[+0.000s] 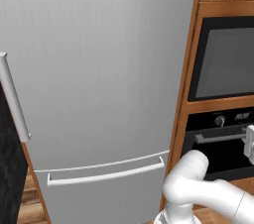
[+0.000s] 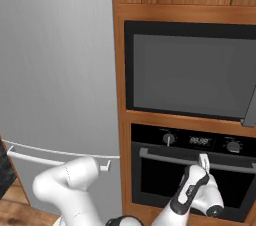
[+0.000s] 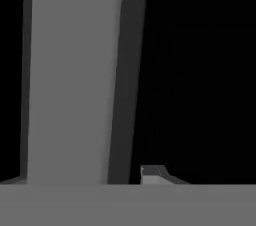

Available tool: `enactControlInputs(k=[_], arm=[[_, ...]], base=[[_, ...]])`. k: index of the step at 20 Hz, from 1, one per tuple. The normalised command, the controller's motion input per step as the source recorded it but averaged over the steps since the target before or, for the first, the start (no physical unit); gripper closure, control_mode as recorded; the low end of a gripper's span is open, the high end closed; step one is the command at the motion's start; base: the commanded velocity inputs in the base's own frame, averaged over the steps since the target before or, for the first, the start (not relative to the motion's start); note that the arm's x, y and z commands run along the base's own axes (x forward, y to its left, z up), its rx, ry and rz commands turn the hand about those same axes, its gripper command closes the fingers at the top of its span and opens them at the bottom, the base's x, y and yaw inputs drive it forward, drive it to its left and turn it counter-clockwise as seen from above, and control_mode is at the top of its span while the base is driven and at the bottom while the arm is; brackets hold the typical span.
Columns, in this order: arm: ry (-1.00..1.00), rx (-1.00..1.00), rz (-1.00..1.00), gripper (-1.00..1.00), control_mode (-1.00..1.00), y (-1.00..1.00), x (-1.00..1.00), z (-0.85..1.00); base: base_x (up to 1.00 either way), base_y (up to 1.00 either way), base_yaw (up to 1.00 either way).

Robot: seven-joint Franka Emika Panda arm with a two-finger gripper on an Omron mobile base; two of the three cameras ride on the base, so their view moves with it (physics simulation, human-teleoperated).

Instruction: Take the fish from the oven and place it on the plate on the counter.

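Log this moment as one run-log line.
phase: opening oven | gripper: closing around door handle | door: shut | fish: unseen

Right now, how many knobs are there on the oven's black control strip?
2: one knob left of the small display, one knob right of it, both above the door handle.

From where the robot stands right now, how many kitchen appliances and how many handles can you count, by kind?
Fridge: 1
Microwave: 1
Oven: 1
Oven door handle: 1
Fridge drawer handle: 1
Oven knobs: 2
Gripper at the oven door handle: 1
Total: 8
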Motion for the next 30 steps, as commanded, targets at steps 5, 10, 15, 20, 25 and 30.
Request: enactControlInputs(k=[5, 10, 15, 20, 25, 30], arm=[[0.37, 0.05, 0.00, 1.00, -1.00, 0.25, -1.00, -0.71], [0.41, 0.01, 0.01, 1.00, -1.00, 0.41, -1.00, -0.86], [0.44, 0.00, 0.04, 1.00, -1.00, 0.48, -1.00, -1.00], [0.54, 0.09, 0.02, 1.00, -1.00, 0.26, -1.00, -0.44], [0.62, 0.29, 0.00, 1.00, -1.00, 0.02, -1.00, 0.41], [0.36, 0.35, 0.06, 1.00, -1.00, -0.17, -1.00, 0.89]], base=[[0.00, 0.00, 0.00], [0.00, 0.00, 0.00], [0.00, 0.00, 0.00], [0.00, 0.00, 0.00], [0.00, 0.00, 0.00], [0.00, 0.00, 0.00]])
